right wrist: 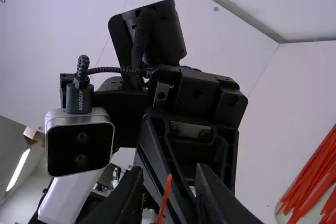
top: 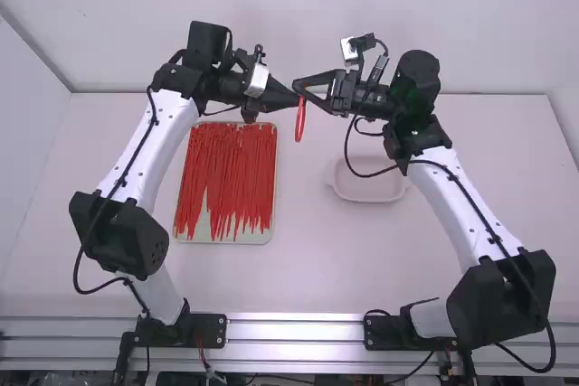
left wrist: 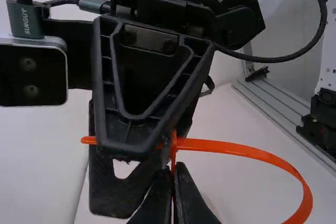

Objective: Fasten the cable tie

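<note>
Tie pinched tight in the left fingers, up over the bare table right of the tray. The right fingers are slightly open around it: close them, then pull straight.

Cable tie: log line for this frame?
left gripper: shut on cable tie | right gripper: open, tie end in its gap | tie: looped, held in the air over table

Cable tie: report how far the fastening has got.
Done: one cable tie is off the tray and bent into a loop. In hand: left gripper pinches it, right gripper open around it. To do: threading is hidden; the loop looks wide, so tightening remains.
</note>
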Robot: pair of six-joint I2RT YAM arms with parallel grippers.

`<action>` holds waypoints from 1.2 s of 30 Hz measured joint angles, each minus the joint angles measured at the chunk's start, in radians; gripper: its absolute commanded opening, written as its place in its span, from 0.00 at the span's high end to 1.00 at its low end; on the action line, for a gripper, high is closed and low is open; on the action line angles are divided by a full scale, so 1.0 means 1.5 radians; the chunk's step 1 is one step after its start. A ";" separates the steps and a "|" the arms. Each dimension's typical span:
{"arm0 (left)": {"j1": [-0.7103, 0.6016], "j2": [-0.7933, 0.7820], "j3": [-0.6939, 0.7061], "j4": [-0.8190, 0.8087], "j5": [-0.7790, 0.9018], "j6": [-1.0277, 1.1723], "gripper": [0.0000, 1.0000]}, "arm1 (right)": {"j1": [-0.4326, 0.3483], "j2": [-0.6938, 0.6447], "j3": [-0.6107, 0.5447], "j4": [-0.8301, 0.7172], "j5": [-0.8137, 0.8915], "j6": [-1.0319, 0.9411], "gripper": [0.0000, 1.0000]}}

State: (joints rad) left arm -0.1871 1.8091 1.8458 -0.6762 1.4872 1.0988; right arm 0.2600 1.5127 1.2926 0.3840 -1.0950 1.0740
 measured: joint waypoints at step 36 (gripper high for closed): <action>0.004 -0.011 -0.002 -0.130 -0.031 0.109 0.98 | -0.002 0.006 -0.014 0.099 -0.038 0.036 1.00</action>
State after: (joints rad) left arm -0.1806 1.7927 1.8435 -0.8707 1.4403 1.2625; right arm 0.2565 1.5223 1.2713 0.5327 -1.1522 1.1286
